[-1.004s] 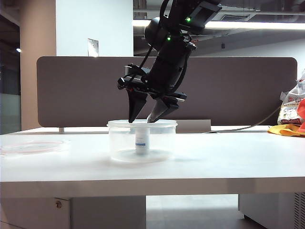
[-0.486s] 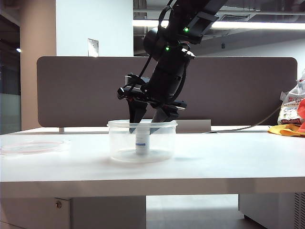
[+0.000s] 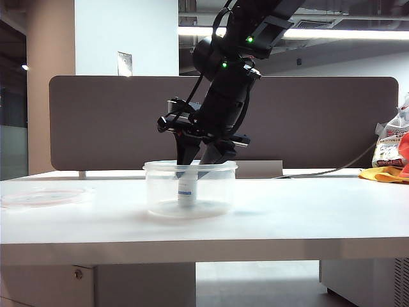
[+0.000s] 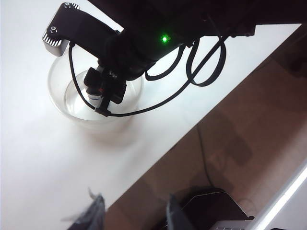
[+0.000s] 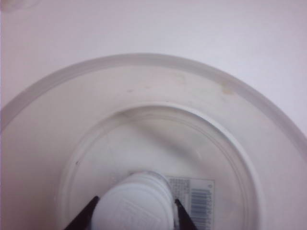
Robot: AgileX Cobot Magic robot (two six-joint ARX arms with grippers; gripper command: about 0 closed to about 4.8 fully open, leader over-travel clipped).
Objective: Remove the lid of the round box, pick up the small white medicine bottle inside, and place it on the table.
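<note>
The round box (image 3: 190, 190) is clear, smooth plastic with a cloudy rim. The small white medicine bottle (image 5: 136, 203) is matt white plastic, paper-labelled. The table (image 3: 300, 214) looks smooth, faintly glossy white.

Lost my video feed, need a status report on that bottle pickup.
Right gripper inside round box, fingers flanking medicine bottle, grip unconfirmed. Left gripper open, idle, above table edge. Lid off, on table. Nothing obstructing.
</note>
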